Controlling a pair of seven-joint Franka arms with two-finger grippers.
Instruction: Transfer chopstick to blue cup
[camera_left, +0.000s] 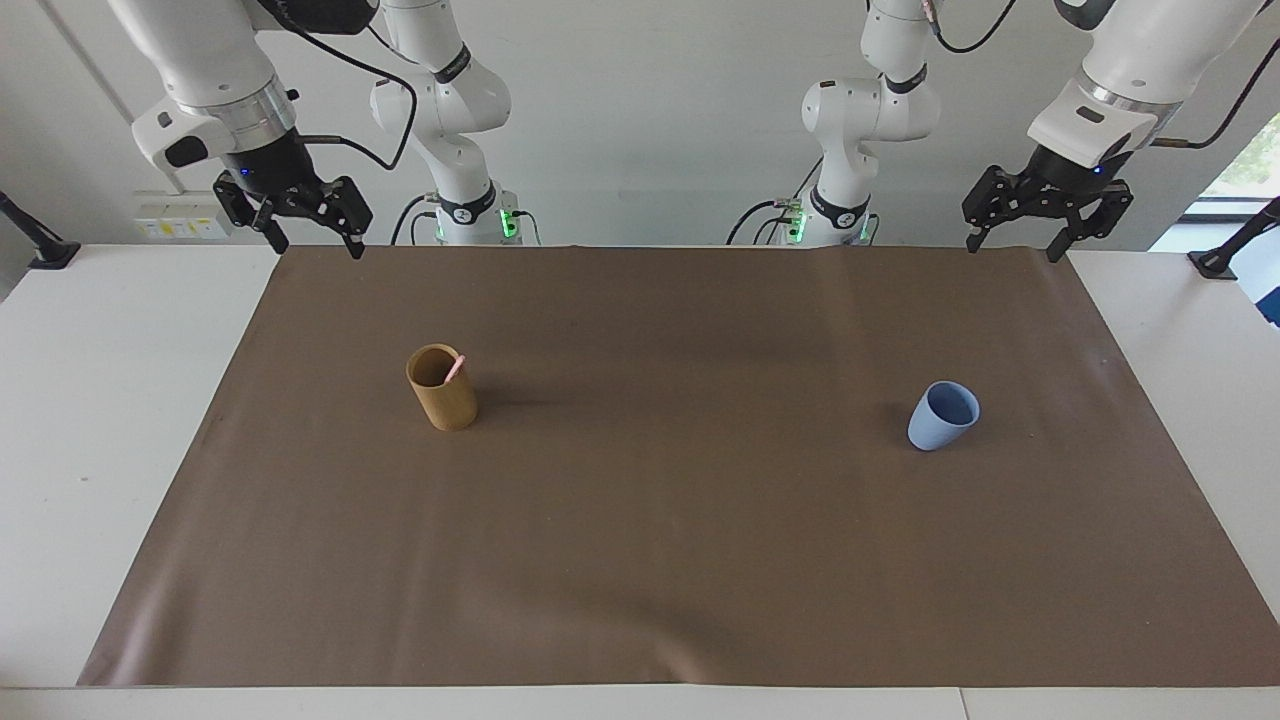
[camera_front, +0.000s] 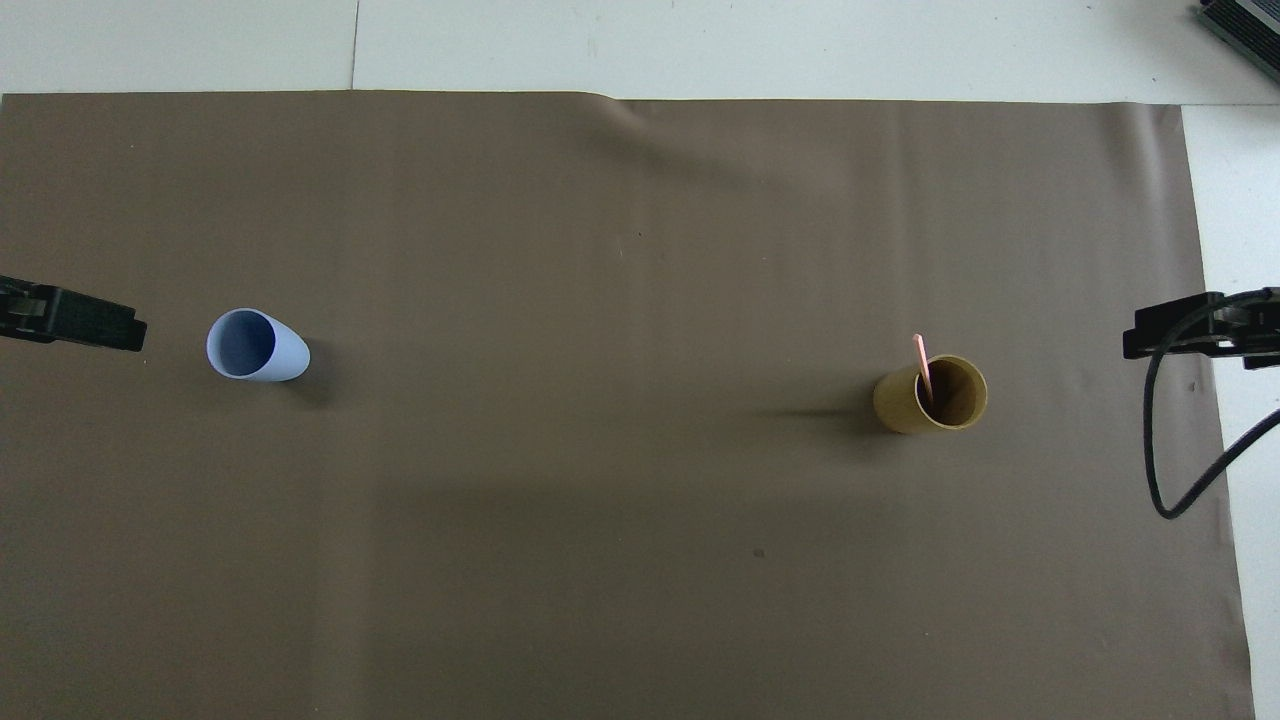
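Chopstick, thin and pink, stands tilted inside the tan cup, its tip leaning on the rim and poking just above it. That cup sits upright on the brown mat toward the right arm's end of the surface, well apart from the right tool. The blue cup stands upright and empty toward the left arm's end, well apart from the tan cup. The left tool hangs over the mat's edge by its base, released and holding nothing. The right tool hangs over the mat's corner at its own end, likewise released and empty.
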